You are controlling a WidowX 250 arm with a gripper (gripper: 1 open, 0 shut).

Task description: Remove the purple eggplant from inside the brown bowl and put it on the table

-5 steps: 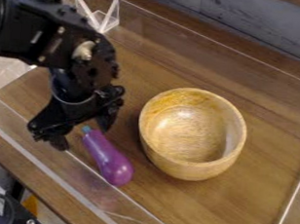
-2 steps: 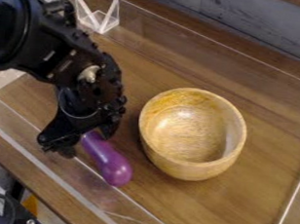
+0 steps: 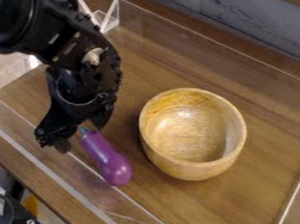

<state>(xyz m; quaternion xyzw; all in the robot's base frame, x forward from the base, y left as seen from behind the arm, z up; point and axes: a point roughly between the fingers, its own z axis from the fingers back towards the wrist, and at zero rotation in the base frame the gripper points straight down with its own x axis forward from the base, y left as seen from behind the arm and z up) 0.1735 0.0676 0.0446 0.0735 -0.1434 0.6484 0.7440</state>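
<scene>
Black robot gripper [image 3: 75, 135] stood wide, fingers parted, nothing seen between them. Purple toy eggplant [image 3: 106, 160] lay on the wood-grain tabletop [image 3: 172, 199], just beyond the fingertips toward the camera's lower right; its stem end was nearest the tool, its bulbous end pointed away. Long axis ran roughly along that same line, out from the tool. Contact with a finger: couldn't tell. Light-brown wooden bowl [image 3: 191, 134] sat right of the tool in the view, apart from the eggplant, none inside. Removal looked done, judging by that; next move likely just backing up and away without nudging the stem end.
</scene>
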